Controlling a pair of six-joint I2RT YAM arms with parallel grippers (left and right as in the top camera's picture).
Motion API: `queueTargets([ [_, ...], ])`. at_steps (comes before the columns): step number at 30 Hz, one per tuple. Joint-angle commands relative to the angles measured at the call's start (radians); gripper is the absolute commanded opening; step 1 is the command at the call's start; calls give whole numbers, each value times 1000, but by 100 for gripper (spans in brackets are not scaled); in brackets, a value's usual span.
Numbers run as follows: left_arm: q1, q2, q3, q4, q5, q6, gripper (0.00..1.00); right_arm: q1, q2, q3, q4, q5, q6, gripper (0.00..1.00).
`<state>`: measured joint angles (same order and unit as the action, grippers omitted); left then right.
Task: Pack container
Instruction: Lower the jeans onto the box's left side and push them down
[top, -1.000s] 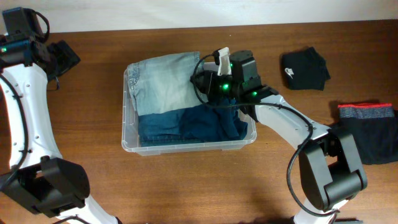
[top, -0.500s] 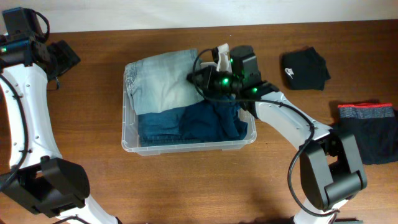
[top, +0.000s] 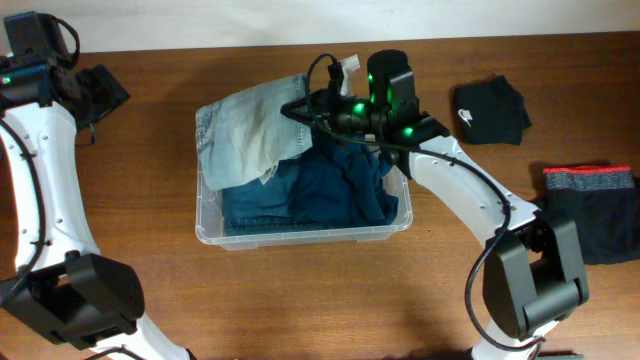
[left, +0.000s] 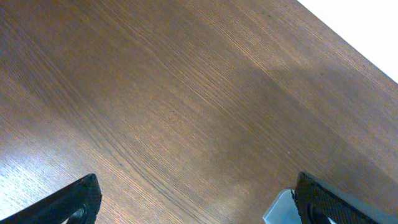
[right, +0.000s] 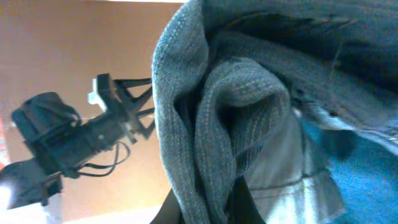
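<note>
Right claw (right: 204, 200) tips buried in light jeans (top: 245, 130).

The overhead camera looks straight down from well above the container (top: 205, 228), taking in the whole table (top: 300, 300) and both arms. The left wrist camera, well apart from the container on the left arm's side, faces bare table wood at close range, past the spread fingers of the left end effector (left: 199, 202). The right wrist camera sits over the container, pressed close to the pale denim garment (right: 236, 106). It faces toward the left arm (right: 68, 143), and the overhead view shares both the garment and that arm.
</note>
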<state>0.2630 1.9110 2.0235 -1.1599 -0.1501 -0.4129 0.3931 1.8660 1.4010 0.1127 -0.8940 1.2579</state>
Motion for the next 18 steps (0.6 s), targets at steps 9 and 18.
queueTargets([
  [9, 0, 4, 6, -1, -5, -13, 99, 81, -152, 37, 189, -38, 84, 4],
  [18, 0, 4, 6, -1, -4, -13, 99, 78, -212, 38, 210, -34, 21, 4],
])
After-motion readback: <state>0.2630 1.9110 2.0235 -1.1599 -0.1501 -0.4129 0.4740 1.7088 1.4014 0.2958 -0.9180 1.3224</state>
